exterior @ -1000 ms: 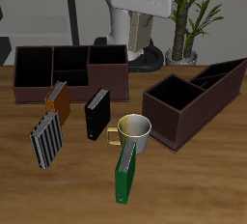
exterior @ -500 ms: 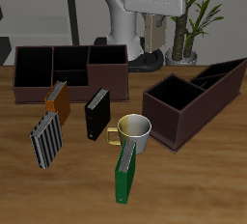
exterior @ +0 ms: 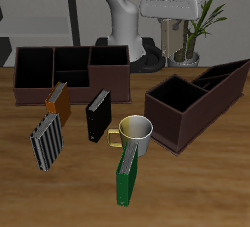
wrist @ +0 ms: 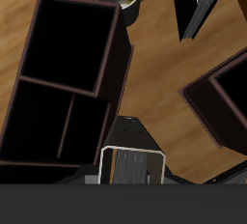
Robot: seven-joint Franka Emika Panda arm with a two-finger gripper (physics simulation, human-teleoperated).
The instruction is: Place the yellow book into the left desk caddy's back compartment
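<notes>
Yellow book [exterior: 57, 102] hangs in the gripper above the wooden table [exterior: 200, 187], potted plant [exterior: 195, 16] behind; gripper [exterior: 175, 39] opening indiscernible.

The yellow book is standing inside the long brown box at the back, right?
Not inside. The exterior view shows the yellow book hanging in the gripper, in the air at the back of the table. It is still outside every compartment.

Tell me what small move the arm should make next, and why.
Probably carry the yellow book on toward the left desk caddy's back compartment. The gripper hangs high over the table's back with the yellow book in it.
</notes>
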